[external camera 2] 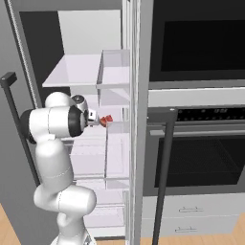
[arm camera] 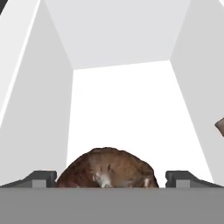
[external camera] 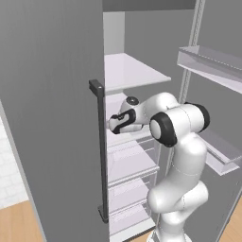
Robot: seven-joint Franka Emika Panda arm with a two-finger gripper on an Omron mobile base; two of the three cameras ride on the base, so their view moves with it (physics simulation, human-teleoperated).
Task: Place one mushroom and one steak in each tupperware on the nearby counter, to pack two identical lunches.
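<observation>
And here's a steak (arm camera: 107,168), bottom centre of the hand view: a rounded brown lump, mottled with paler patches near its lower edge, sitting on the white shelf (arm camera: 131,113) inside the fridge. It lies right between the two dark fingertips (arm camera: 41,178), which stand wide apart on either side, nothing clamped yet. At the right edge of that view, a sliver of another brownish thing (arm camera: 220,127) peeks in; I can't tell what it is. In the right base view, the red steak (external camera 2: 106,119) shows left of centre, just past the gripper (external camera 2: 95,118) on the same shelf. The arm reaches into the open fridge (external camera: 52,118) in the left base view. By my reading, packing has barely begun: neither box nor counter is in sight, and every piece looks left to carry.
</observation>
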